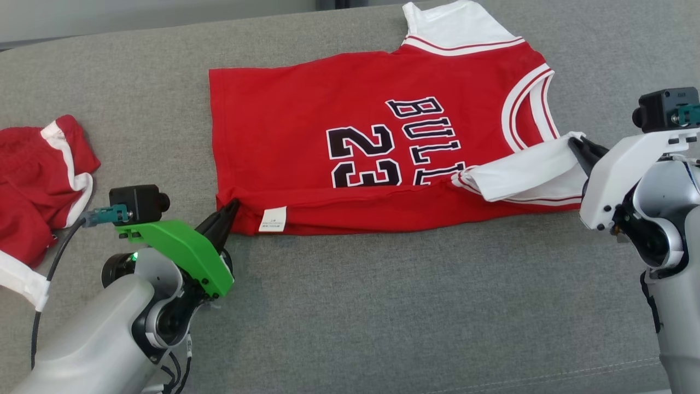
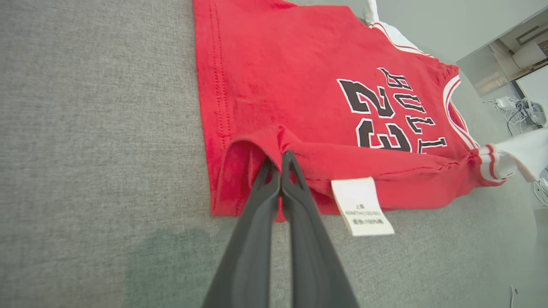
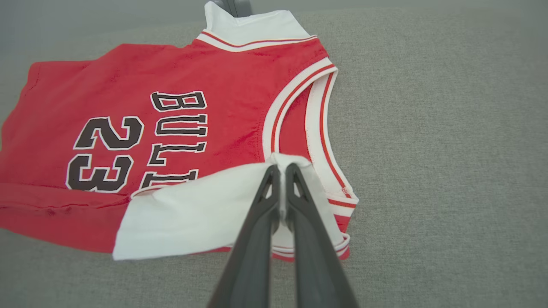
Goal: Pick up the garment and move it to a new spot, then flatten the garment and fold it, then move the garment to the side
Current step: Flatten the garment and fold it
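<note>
- The grey cushioned surface (image 1: 383, 306) stretches across everything in front of the robot.
- The red jersey (image 1: 306, 131) lies on it, sideways to the robot: hem towards the robot's left, neckline towards its right. Its near long edge is folded up over the front, covering the lower part of the black "23" and lettering.
- A second red garment with white trim (image 1: 33, 180) sits crumpled at the far left, well apart from the jersey.
- A white sleeve (image 1: 525, 175) lies doubled over the jersey's near right end.
- The right gripper (image 1: 574, 143) has its fingers pressed together on that sleeve's edge.
- The left gripper (image 2: 280, 160) pinches the folded hem corner (fingers tight together, red cloth bunched between them).
- A small white care label (image 1: 272, 219) lies just beside the left fingertips.
</note>
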